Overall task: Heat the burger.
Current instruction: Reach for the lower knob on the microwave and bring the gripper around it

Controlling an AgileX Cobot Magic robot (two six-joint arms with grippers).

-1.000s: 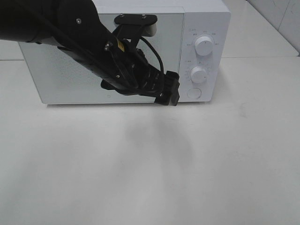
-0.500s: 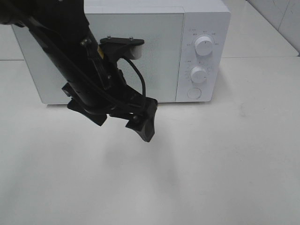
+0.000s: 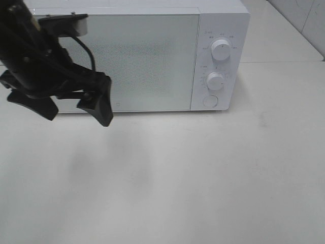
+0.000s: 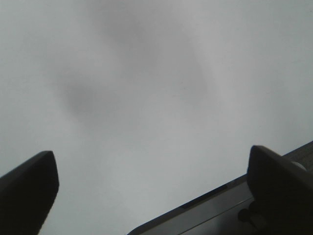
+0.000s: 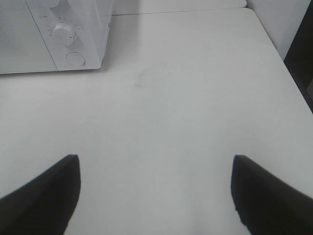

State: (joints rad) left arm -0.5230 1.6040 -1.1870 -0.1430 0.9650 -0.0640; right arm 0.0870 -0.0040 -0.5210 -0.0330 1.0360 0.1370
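Burger out of sight in every view, so I can't call its place, heading or look. Microwave [image 3: 137, 56] stands at the back of the white table [image 3: 203, 178], door shut, two knobs [image 3: 221, 49] over a round button [image 3: 210, 101]. My left gripper [image 3: 66, 104] hangs before the microwave's lower left corner, black fingers [image 3: 99, 104] spread wide, angled down at the table, holding nothing. My right gripper [image 5: 156, 196] hovers over bare tabletop, fingers wide apart too, the microwave well ahead of it.
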